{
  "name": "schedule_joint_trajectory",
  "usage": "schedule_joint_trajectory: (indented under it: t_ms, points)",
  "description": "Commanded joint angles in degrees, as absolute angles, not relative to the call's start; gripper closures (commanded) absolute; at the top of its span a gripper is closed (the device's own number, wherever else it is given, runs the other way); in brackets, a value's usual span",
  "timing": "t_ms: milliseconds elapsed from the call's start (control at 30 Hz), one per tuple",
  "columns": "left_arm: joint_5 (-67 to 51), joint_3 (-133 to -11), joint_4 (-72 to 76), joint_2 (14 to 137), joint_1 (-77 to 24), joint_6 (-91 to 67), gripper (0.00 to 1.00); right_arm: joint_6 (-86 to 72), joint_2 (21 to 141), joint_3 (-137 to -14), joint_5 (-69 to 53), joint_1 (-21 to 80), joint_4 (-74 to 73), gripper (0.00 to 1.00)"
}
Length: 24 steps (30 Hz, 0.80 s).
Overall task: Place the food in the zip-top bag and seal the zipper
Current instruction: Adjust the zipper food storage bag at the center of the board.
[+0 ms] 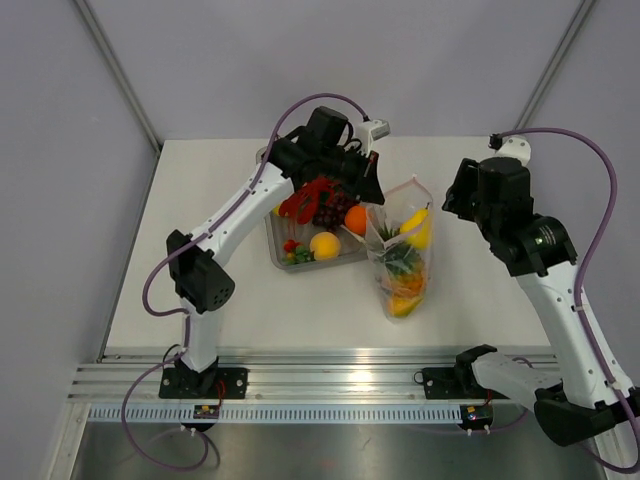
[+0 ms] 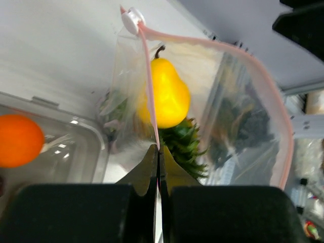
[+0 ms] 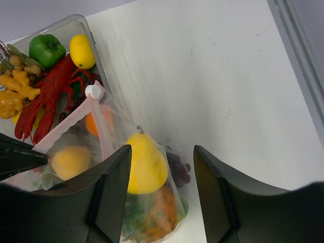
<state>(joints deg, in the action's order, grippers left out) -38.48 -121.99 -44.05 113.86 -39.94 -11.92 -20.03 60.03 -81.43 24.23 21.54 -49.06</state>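
1. At the left, the tray (image 1: 272, 250) is seen on the worktop (image 1: 250, 310). Food not yet bagged lies in it, among it a lobster (image 1: 300, 203), a lemon (image 3: 81, 50) and a pepper (image 3: 46, 48).
2. Just right of the tray, the left claw (image 2: 158, 152) is clenched on the zipper (image 2: 150, 96). One lip of the bag (image 1: 400, 265) is pinched at the corner nearest the tray, and the mouth is thereby held agape.
3. The bag is set right of the tray, between the two arms, with a pear (image 1: 418, 228) and other food inside. The zipper's long axis runs away from the left claw to the slider (image 3: 93, 91), which sits at the far corner where the two lips meet.
4. At the right, the right claw (image 3: 162, 152) is released and empty, poised to the right of the bag. In its own view the pear is framed between its fingers.
   - The slider is judged to lie nearer this claw than any other free one.
   - For sealing, the slider would have to be drawn along the strip toward the left claw.
   - For more loading, the tray lies beyond the bag, so a reach across the open mouth would be required.
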Motion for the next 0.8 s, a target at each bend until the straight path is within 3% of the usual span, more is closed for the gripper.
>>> schedule_joint_trajectory:
  t_ms: [0,267,367,433,767]
  points:
    - [-40.7,-125.2,-48.0,113.4,-38.6,-2.5,1.0,-18.1,61.5,-83.0,14.2,17.4,-44.6,0.4]
    - [-40.0,-124.8,-53.1,111.4,-38.3,10.0,1.0,-13.7,68.6,-81.0,-28.1,-3.7,-33.6,0.4]
    - [-40.3,-124.5,-53.1,110.1,-37.9,12.6,1.0,-10.7,72.2,-81.4,-39.4,-4.8,-30.5,0.37]
    - [-40.5,-124.6,-52.9,109.3,-37.7,13.6,1.0,-8.7,75.6,-81.6,-47.5,-4.7,-27.6,0.41]
    - [-47.4,-126.3,-52.4,106.8,-34.7,17.3,1.0,-3.2,81.7,-78.7,-58.7,-4.8,-14.4,0.38]
